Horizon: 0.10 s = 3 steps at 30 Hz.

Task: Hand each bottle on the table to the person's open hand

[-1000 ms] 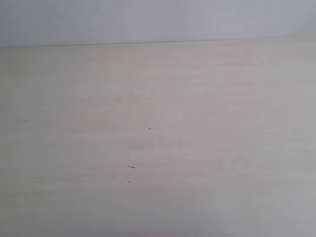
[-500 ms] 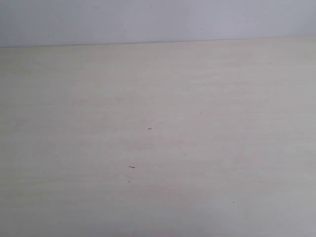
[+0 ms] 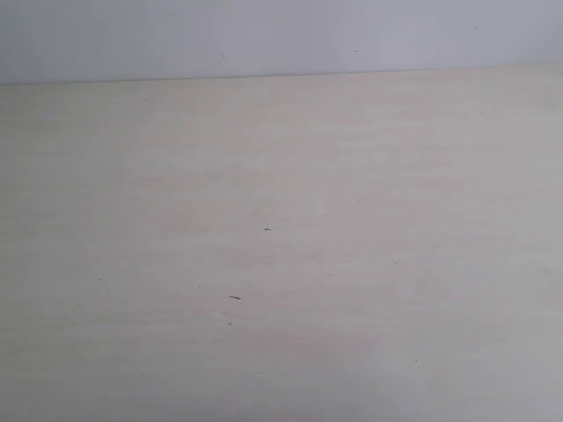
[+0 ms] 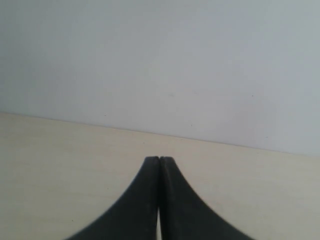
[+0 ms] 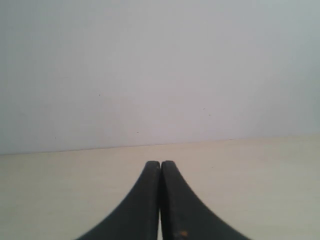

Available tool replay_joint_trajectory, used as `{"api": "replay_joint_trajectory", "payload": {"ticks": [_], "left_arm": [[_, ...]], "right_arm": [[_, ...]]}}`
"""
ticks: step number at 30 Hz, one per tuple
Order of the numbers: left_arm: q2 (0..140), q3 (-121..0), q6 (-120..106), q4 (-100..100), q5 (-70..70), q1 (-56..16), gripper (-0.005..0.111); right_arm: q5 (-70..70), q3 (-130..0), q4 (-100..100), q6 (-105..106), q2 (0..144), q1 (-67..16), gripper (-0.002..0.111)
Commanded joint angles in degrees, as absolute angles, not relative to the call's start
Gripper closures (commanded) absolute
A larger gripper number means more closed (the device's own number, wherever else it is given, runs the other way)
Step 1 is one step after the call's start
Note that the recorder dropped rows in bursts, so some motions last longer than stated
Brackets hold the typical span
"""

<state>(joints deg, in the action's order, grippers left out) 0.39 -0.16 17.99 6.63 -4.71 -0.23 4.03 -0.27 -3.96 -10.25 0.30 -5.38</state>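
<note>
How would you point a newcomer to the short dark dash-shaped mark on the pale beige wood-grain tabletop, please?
In the exterior view, start at the pale beige wood-grain tabletop under the grey wall. Near its middle sits a tiny cross-shaped speck; the short dark dash-shaped mark lies nearer the camera, slightly left, a single longer stroke.

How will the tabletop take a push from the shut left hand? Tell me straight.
The table looks flat, broad and rigid, so it would probably not flex or shift. Its pale surface seems smooth, with only tiny specks, so the shut left hand would likely slide across it rather than catch.
</note>
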Motion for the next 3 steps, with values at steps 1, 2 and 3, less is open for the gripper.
{"api": "replay_joint_trajectory", "payload": {"ticks": [1,2,3], "left_arm": [[0.0,0.0,18.2,6.9,-4.8,0.0,0.107],[0.0,0.0,18.2,6.9,-4.8,0.0,0.107],[0.0,0.0,18.2,6.9,-4.8,0.0,0.107]], "right_arm": [[3.6,0.0,-4.5,-10.6,0.0,-5.0,0.108],[3.6,0.0,-4.5,-10.6,0.0,-5.0,0.108],[3.6,0.0,-4.5,-10.6,0.0,-5.0,0.108]]}}
